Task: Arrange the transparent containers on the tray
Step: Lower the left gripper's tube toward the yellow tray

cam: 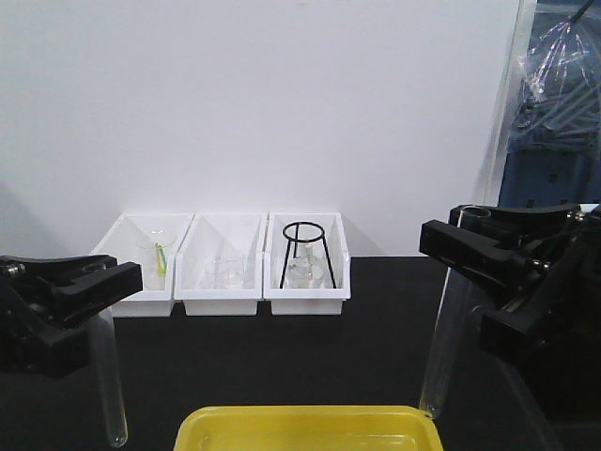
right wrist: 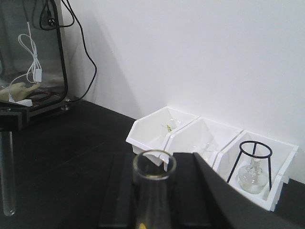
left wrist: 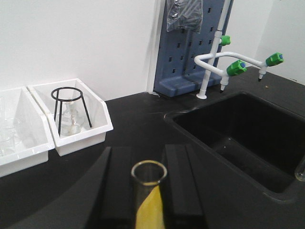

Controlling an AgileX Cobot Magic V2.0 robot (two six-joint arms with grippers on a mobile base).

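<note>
Yellow tray [cam: 305,425] lies lowest in the front view, between your two arms. Your left pincer [cam: 94,280] is clamped on the left tube [cam: 111,385], which hangs upright, round end down, off the tray's left corner. Your right pincer [cam: 465,242] grips the right tube [cam: 439,338], which leans with its round end just beside the tray's right corner, so that arm looks nearer. Both tubes likely need moving inward and tipping flat. Below is a black counter [cam: 357,348]. Three white bins [cam: 223,277] stand against a white wall, and the left wrist view shows a dark sink [left wrist: 238,138].
</note>
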